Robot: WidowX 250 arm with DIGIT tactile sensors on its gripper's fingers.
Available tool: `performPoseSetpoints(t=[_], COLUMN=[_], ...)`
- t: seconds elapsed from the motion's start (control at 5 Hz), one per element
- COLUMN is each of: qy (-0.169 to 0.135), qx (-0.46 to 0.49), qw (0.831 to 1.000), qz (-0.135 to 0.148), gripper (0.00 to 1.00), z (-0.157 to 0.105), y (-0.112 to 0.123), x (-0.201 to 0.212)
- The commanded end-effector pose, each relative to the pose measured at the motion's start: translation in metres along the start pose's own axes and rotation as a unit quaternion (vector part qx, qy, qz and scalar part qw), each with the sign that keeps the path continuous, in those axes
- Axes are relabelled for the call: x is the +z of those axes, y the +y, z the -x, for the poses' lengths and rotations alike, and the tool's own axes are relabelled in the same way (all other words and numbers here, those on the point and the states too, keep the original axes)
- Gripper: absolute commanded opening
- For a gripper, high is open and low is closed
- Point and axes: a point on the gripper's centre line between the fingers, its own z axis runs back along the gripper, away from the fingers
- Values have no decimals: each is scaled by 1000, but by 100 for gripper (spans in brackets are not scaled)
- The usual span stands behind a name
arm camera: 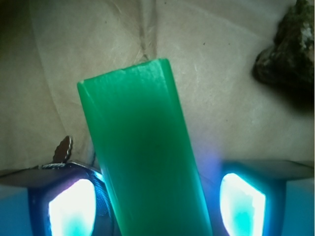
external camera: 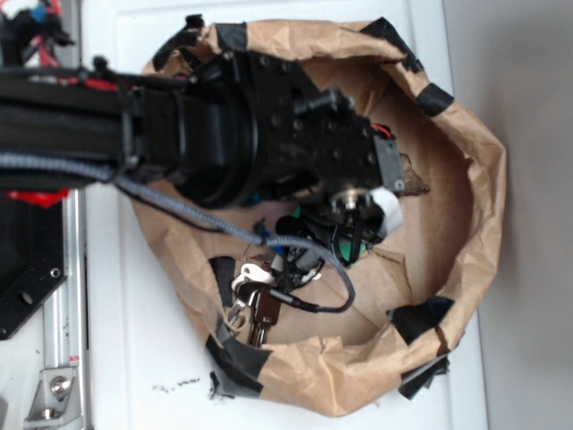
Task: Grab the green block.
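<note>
The green block [arm camera: 142,152] is bright green, flat and smooth. In the wrist view it fills the middle, lying slightly tilted between my two fingers. My gripper [arm camera: 160,206] is open around it: the left finger [arm camera: 74,206] is clear of its left side and the right finger [arm camera: 243,206] is clear of its right side. In the exterior view my gripper [external camera: 358,235] is low inside the brown paper bag [external camera: 466,179], and only a sliver of green [external camera: 337,240] shows under the arm.
A dark, rough, rock-like object [arm camera: 290,49] lies at the far right on the paper floor. A key tip [arm camera: 62,147] pokes up by the left finger. The key bunch [external camera: 255,296] lies near the bag's front wall. The crumpled bag rim surrounds the gripper.
</note>
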Motion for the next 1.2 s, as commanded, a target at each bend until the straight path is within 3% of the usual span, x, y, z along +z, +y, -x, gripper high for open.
performPoseSetpoints(t=[0.0,0.2,0.4,0.6,0.8,1.0], qy=[8,-3,-44,-68,-68,-35], qx=[44,72,159,280,347,375], qw=[999,996,984,954,931,919], qz=[-16,-50,-66,-78,-85,-118], gripper=[0,0,0,0,0,0], z=[-8,-1,13,30,23,17], y=[-1,-9,-18,-23,-22,-15], x=[-14,36,85,136,186,176])
